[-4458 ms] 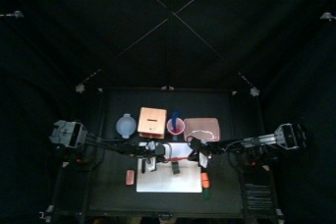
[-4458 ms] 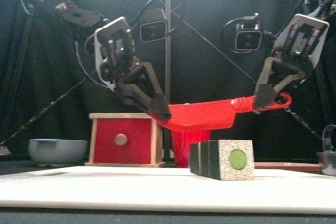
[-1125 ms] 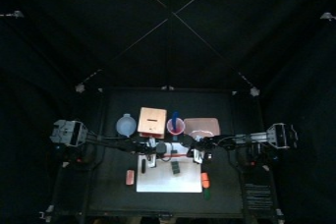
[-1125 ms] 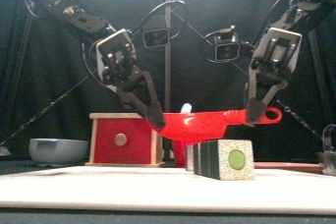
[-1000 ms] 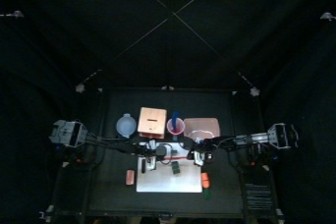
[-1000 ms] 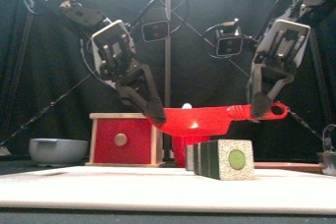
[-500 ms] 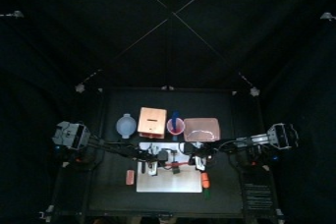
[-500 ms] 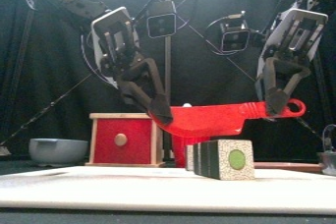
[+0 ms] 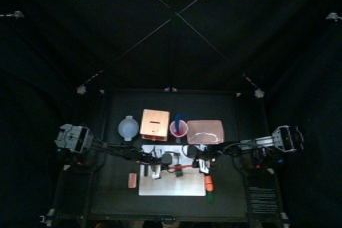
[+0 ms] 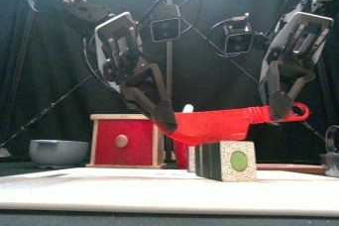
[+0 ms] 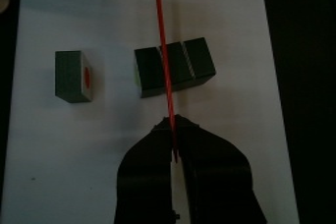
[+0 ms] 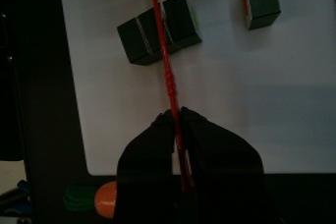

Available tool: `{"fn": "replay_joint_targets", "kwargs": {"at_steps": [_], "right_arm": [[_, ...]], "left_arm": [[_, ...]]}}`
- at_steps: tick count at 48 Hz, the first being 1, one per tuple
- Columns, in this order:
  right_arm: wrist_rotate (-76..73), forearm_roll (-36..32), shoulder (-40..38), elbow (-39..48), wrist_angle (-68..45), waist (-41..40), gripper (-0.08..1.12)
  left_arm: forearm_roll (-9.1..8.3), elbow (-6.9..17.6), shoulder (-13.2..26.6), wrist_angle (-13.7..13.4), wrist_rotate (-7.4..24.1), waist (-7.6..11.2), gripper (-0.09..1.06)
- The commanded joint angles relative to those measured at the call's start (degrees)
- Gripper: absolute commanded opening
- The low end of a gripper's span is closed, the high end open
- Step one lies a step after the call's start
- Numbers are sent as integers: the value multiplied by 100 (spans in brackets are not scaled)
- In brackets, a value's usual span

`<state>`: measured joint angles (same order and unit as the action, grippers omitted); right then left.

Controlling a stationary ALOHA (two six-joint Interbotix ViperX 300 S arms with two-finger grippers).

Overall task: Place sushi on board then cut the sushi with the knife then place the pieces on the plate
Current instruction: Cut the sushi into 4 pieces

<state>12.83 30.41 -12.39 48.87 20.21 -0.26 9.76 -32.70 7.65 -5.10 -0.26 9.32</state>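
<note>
Over the white cutting board (image 10: 119, 192), both claws pinch one red toy knife (image 10: 219, 123).
The left gripper (image 10: 162, 123) clamps the blade's lower end and the right gripper (image 10: 281, 111) the higher handle end, each closed tight on it, so the knife slopes just above the sushi roll (image 10: 228, 161). Wrist views show the blade running over three joined blocks (image 11: 175, 68), with one separate piece (image 11: 75, 76) lying apart on the board. The pink tray (image 9: 205, 130) sits behind the board.

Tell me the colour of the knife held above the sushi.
Red. The knife shows best in the front view, above the sushi.
</note>
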Motion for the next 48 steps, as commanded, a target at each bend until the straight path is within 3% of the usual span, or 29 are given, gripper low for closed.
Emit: {"fn": "replay_joint_targets", "kwargs": {"at_steps": [1,34,48], "right_arm": [[-18,-18,-114,-53,-35,-105,29],[-26,-35,527,-26,-281,-272,29],[-26,-35,703,-123,-431,-264,29]], "left_arm": [[9,167,-35,35,9,53,34],[-9,132,343,26,44,-9,34],[-123,132,343,-26,26,-193,34]]}}
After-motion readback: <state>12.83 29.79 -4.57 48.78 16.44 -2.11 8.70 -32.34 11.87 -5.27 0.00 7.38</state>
